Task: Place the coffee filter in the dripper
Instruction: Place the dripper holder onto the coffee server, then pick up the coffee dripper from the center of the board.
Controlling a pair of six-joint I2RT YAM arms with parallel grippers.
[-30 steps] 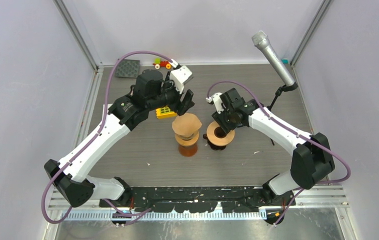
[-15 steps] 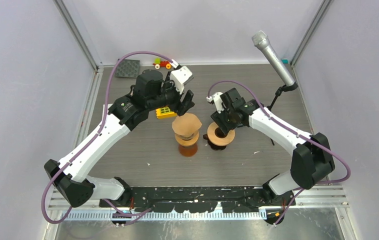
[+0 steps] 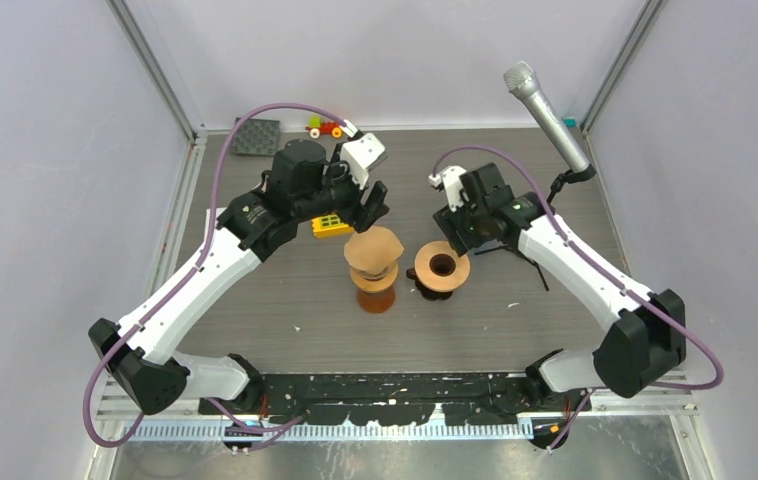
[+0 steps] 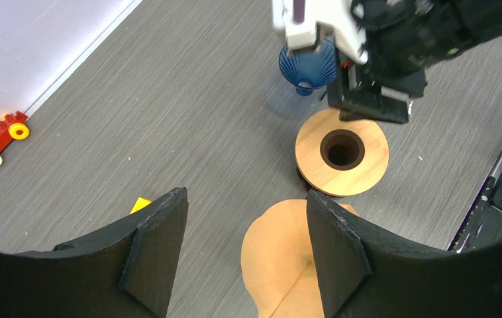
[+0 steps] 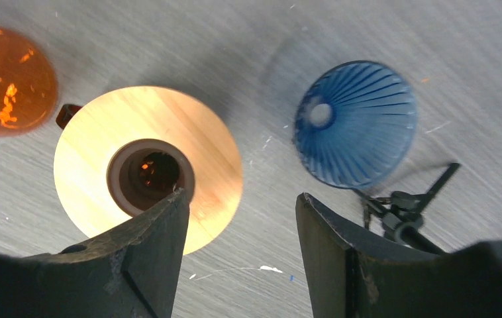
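- Perching at table centre, nearest the arm bases, the tan coffee filter (image 3: pixel 373 247) sits point-down on an amber vessel (image 3: pixel 376 297), most of its cone sticking up (fully seated or not, I cannot tell).
- At its 3 o'clock stands a wooden ring (image 3: pixel 458 273) with a dark hole.
- The filter looks like light, soft paper that crumples easily; I'd pinch its upper rim gently, near the seam.
- The left gripper (image 4: pixel 245 212) hovers at the filter's 12 o'clock, jaws spread, empty.
- The right gripper (image 5: pixel 242 199), at the ring's 1 o'clock, also gapes with nothing between its fingers.
- Just past the ring lies a blue ribbed dripper (image 5: pixel 354 122); a microphone (image 3: pixel 545 110) stands beyond, toward 1 o'clock.
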